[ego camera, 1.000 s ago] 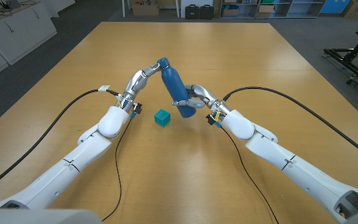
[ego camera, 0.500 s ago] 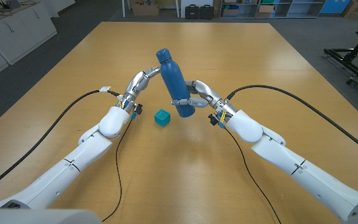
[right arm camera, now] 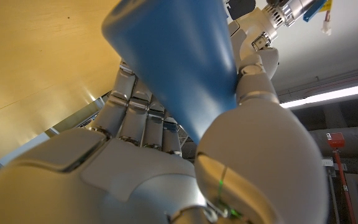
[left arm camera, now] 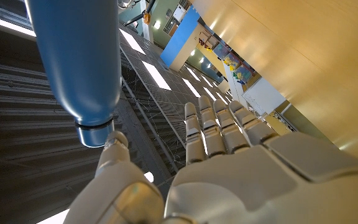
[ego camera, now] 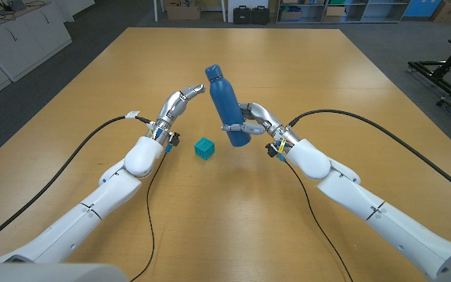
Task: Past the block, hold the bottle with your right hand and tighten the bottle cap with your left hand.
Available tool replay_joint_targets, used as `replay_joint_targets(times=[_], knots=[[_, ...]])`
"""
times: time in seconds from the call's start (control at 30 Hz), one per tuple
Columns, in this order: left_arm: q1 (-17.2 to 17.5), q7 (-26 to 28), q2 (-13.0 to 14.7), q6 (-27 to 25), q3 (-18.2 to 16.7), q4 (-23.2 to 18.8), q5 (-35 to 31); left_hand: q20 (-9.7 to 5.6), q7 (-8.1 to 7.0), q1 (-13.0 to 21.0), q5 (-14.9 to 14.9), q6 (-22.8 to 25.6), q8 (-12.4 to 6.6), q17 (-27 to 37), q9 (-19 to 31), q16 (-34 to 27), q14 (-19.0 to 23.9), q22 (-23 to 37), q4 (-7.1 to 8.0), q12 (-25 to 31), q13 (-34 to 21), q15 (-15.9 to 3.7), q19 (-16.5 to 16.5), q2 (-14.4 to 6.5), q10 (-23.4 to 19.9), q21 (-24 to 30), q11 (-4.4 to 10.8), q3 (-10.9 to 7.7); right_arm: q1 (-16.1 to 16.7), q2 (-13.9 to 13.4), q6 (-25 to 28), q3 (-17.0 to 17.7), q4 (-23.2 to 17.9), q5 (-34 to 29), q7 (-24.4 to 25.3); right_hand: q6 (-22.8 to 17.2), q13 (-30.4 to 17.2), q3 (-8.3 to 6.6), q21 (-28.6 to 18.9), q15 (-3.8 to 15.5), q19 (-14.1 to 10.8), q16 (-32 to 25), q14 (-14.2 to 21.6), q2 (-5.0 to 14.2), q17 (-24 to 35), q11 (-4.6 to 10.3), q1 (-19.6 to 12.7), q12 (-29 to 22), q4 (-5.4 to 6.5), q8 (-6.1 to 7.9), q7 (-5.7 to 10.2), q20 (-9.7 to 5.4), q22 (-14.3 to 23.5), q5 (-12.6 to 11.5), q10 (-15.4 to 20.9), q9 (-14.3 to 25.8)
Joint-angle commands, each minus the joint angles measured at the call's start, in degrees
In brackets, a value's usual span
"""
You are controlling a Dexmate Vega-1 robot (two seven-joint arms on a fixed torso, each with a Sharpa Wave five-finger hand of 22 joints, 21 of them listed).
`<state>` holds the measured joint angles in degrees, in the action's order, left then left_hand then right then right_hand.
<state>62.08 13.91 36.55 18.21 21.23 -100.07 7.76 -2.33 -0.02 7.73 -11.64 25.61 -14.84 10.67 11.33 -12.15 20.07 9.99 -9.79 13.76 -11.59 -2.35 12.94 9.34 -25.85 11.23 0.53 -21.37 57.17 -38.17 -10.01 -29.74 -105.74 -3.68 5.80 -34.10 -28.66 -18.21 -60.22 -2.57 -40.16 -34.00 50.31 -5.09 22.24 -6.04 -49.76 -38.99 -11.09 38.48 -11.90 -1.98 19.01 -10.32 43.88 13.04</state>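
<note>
Right hand (ego camera: 250,119) grips a smooth blue bottle (ego camera: 225,103), hiding its lower body. Left hand (ego camera: 180,100) is released, beside the cap (ego camera: 213,74). Teal block (ego camera: 203,147) on wooden table (ego camera: 233,227).

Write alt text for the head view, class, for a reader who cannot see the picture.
Over a wooden table, the robot's right hand grips a blue bottle lifted off the surface and tilted, cap uppermost. The left hand is open beside the cap, fingers extended toward it without touching. A small teal block sits on the table below, between the arms.
</note>
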Motion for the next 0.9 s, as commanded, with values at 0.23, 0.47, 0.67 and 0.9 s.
replay_joint_targets(times=[0.23,0.47,0.67,0.9], knots=[[2.82,1.9,0.47,3.12,-1.26,-0.16,-0.62,-0.42,-0.03,0.0,0.15,0.3,-0.04,0.2,0.31,0.09,0.25,0.19,0.19,0.17,-0.35,-3.9,0.3,0.66,-0.15,0.14,0.03,0.28,-2.96,1.03,3.68,-1.18,3.98,0.79,-0.78,-14.96,-0.3,-9.54,-0.82,14.73,-1.28,0.1,9.63,12.66,0.37,15.53,-12.06,0.28,1.85,0.2,13.49,-8.76,0.08,-0.01,16.13,0.02],[1.6,1.76,0.15,2.7,-0.64,-0.16,-1.59,-0.64,-0.11,-0.05,0.12,0.32,-0.01,0.2,0.31,0.08,0.35,0.19,0.2,0.14,-0.35,-4.05,0.31,0.85,-0.21,0.12,0.22,0.48,-3.85,0.9,4.41,-2.0,4.38,1.28,-2.09,-14.96,-0.38,-9.62,-1.11,14.74,-1.18,0.13,9.71,12.64,0.46,15.49,-12.04,0.41,1.84,0.19,13.51,-8.75,0.05,-0.03,16.08,-0.01],[-0.51,0.92,-0.75,1.36,0.62,0.94,-1.82,-0.36,-0.14,-0.08,0.09,0.35,0.0,0.21,0.31,0.15,0.25,0.19,0.21,0.14,-0.36,-4.12,0.36,0.95,-0.34,0.13,0.15,0.65,-3.65,0.35,4.05,-2.3,3.54,1.16,-2.36,-14.95,-0.38,-9.7,-1.45,14.69,-1.06,0.21,9.73,12.55,0.56,15.28,-11.98,0.5,1.82,0.18,13.44,-8.72,0.01,-0.06,16.35,-0.05],[-2.19,0.4,-1.75,1.01,1.56,2.51,-1.71,-0.27,-0.18,-0.12,0.07,0.71,-0.11,0.22,0.31,0.15,0.3,0.19,0.24,0.15,-0.36,-4.02,0.47,0.98,-0.48,0.15,0.16,0.78,-3.19,-0.52,3.96,-2.47,1.67,0.7,-2.79,-15.04,-0.52,-9.81,-1.77,14.71,-0.86,0.28,9.76,12.55,0.67,15.39,-11.95,0.62,1.82,0.2,13.45,-8.72,-0.03,-0.08,16.36,-0.09]])
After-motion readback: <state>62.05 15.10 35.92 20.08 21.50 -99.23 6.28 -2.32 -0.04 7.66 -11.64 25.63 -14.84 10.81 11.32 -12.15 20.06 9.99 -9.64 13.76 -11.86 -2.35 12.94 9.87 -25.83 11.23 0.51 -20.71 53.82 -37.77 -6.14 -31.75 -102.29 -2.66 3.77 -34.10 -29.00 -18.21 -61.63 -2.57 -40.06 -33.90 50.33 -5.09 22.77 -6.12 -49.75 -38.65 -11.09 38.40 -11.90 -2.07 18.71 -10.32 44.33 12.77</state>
